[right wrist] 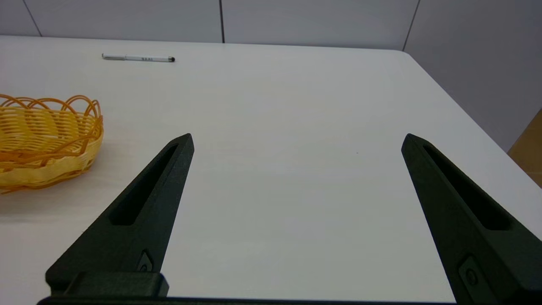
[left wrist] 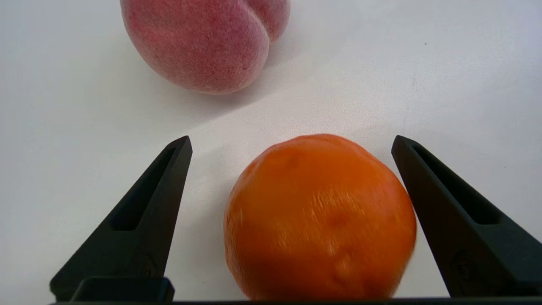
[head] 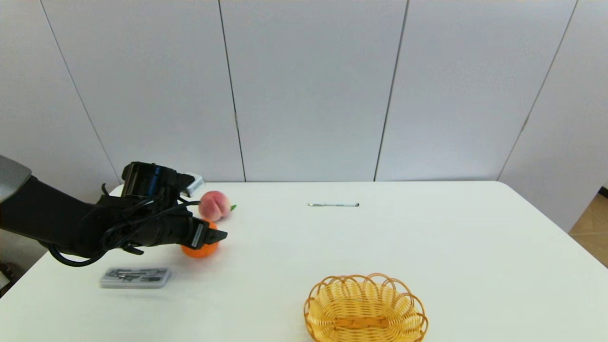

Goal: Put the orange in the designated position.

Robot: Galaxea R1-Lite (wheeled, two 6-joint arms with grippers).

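While straddling orange (left wrist: 319,216) on table (head: 380,247) near peach (left wrist: 203,42), left gripper (left wrist: 292,142) spread wide, fingers apart from fruit. Right gripper (right wrist: 296,140) parked, released, beside basket (right wrist: 42,144).

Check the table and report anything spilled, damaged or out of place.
Nothing stands out. The orange sits whole on the table between the open left gripper, apart from the peach; basket upright, pen lying flat.
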